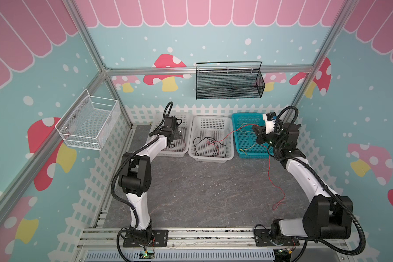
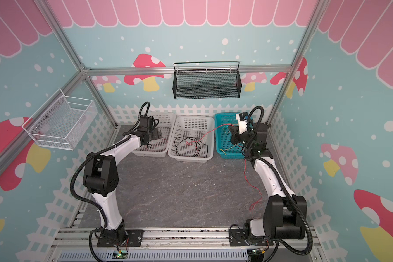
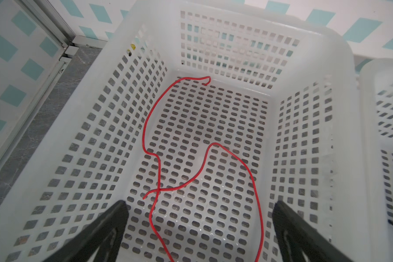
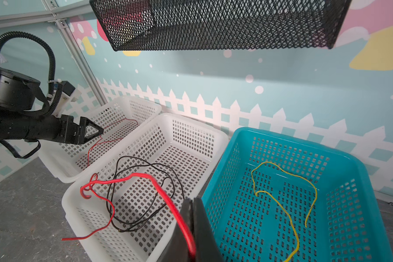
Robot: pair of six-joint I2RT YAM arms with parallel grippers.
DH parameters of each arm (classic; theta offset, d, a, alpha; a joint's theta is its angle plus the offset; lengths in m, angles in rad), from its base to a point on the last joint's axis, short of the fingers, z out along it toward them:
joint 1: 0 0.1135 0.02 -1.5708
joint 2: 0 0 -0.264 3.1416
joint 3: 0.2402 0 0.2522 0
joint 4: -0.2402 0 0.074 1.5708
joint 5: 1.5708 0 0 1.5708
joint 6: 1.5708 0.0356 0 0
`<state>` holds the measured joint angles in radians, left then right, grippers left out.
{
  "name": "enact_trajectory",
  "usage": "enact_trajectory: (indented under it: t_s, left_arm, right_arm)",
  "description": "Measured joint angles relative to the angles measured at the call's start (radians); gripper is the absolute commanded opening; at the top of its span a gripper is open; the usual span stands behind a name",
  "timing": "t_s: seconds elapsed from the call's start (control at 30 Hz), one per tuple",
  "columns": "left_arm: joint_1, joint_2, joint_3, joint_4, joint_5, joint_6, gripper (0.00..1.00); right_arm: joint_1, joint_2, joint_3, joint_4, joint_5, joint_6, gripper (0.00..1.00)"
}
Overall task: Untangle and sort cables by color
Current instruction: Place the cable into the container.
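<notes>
- In both top views, my left claw [image 1: 179, 134] hangs over the left white basket [image 1: 168, 154]. I cannot judge its opening from up here.
- My right claw [image 1: 257, 132] sits above the teal basket [image 1: 247, 155]. The held red cable [image 1: 227, 135] runs from it into the middle white basket [image 1: 210, 159], where the black cables [image 1: 225, 149] lie.
- A red strand [image 1: 273, 183] trails beside the right arm down to the table [image 1: 191, 192]. I cannot tell whether it is the same cable.
- In the left wrist view, the left claw's fingers [image 3: 104, 226] stand wide apart with nothing between them.
- The loose red cable [image 3: 145, 120] lies looped on the basket floor below the claw. It passes under the gap between the fingers and touches neither.
- In the right wrist view, my right claw is clenched, and its fingertips [image 4: 199, 204] pinch the held red cable. From the pinch the cable arcs into the middle white basket and curls near that basket's rim, across the black cables.
- The yellow cable [image 4: 313, 186] lies on the floor of the teal basket, beside the right claw and untouched.
- Farther off, the left claw hangs above the loose red cable.
</notes>
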<state>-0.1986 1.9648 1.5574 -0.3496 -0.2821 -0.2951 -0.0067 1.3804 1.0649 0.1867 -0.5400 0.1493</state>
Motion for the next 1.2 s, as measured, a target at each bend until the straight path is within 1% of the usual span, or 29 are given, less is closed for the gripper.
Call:
enact_trajectory:
  t_s: [0.3, 0.47, 0.57, 0.77, 0.93, 1.03, 1.2]
  left_arm:
    - [-0.036, -0.17, -0.054, 0.088, 0.043, 0.055, 1.0]
    - [-0.092, -0.258, -0.101, 0.116, 0.063, 0.118, 0.99]
    - [-0.127, -0.314, -0.146, 0.124, 0.09, 0.15, 0.98]
    - [-0.184, -0.472, -0.27, 0.142, 0.189, 0.207, 0.96]
    - [-0.236, -0.639, -0.381, 0.175, 0.298, 0.243, 1.0]
    - [-0.284, -0.721, -0.438, 0.195, 0.353, 0.268, 0.99]
    - [-0.36, -0.784, -0.511, 0.212, 0.392, 0.307, 1.0]
  right_arm:
    - [0.001, 0.0, 0.028, -0.008, 0.0, -0.044, 0.0]
    - [0.012, 0.0, 0.046, -0.05, 0.016, -0.095, 0.0]
    - [0.03, 0.005, 0.069, -0.077, 0.022, -0.13, 0.0]
    - [0.122, 0.062, 0.146, -0.14, 0.052, -0.217, 0.0]
    - [0.203, 0.12, 0.198, -0.195, 0.063, -0.272, 0.0]
    - [0.248, 0.145, 0.235, -0.226, 0.062, -0.294, 0.0]
    - [0.325, 0.15, 0.262, -0.247, 0.042, -0.315, 0.0]
